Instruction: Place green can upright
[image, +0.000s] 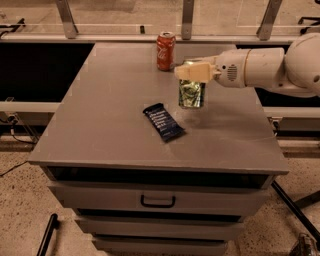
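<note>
Camera view looks down on a grey drawer cabinet (100, 110) with a flat, matte top and squared edges. The green can (191, 95) is held upright right of the top's centre, a cylinder with crinkly green patterned sides and pale markings. Its upper rim is hidden inside the cream, blocky gripper (192, 72), which reaches in from the right and is clamped on the can's top. The smooth, rounded white arm (270, 67) behind it stretches past the right edge.

A glossy red soda can (166, 51) stands upright near the back edge, just behind and left of the gripper, apart from it. A dark blue snack bar wrapper (164, 121), flat and oblong, lies tilted front-left of the green can, not touching it. The left half of the top is open surface. Below the front edge, a drawer carries a black handle (157, 201).
</note>
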